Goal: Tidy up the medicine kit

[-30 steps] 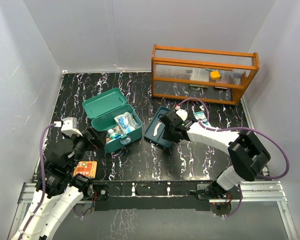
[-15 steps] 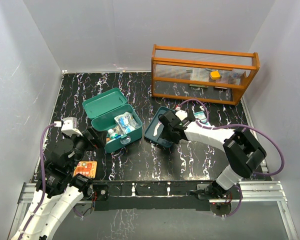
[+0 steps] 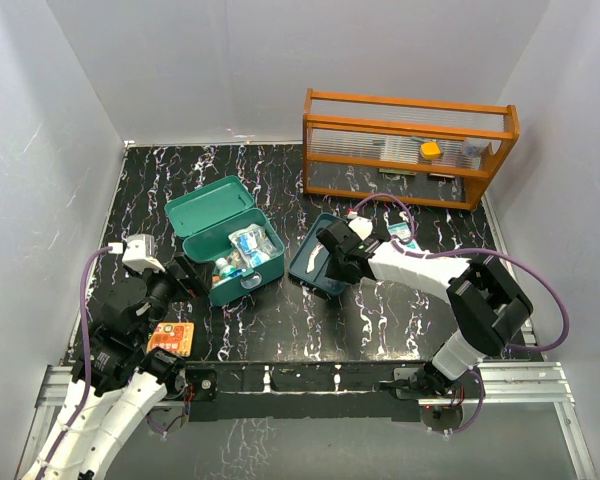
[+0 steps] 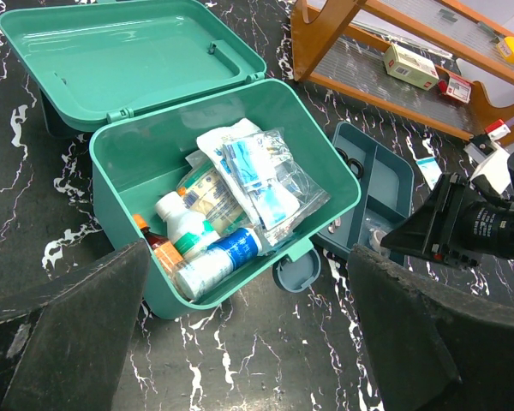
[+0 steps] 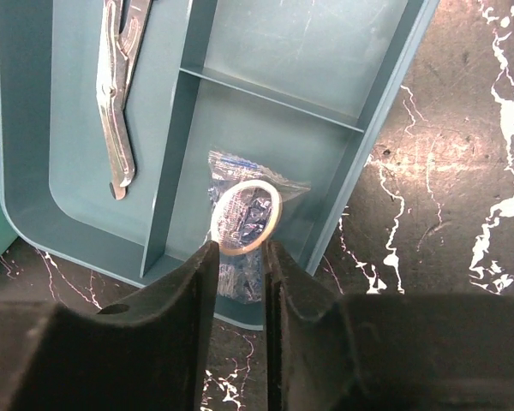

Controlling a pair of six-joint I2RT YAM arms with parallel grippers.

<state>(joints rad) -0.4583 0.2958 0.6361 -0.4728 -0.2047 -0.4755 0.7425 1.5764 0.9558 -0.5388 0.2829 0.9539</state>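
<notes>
1. The medicine kit (image 3: 242,258) stands open left of centre on the bench (image 3: 280,330). Its insert tray (image 3: 313,262) lies just beside it, to the right.
2. The kit's long axis runs near-left to far-right, with the latch (image 3: 248,283) facing the near edge.
3. Tray filling is judged in hand. The right hand (image 5: 240,255) is narrowed about a tape ring (image 5: 247,218); a firm pinch cannot be told.
4. A clean release is called for next. The left hand (image 4: 247,257) is spread wide and empty.

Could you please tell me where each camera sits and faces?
Top external: above and behind, looking down at the table; left arm and right arm show.
Left wrist: on the left arm, facing the open medicine kit; own fingers at bottom.
Right wrist: looking down into the insert tray; own fingers flank a tape ring.
Shared: both wrist views show the tray.
</notes>
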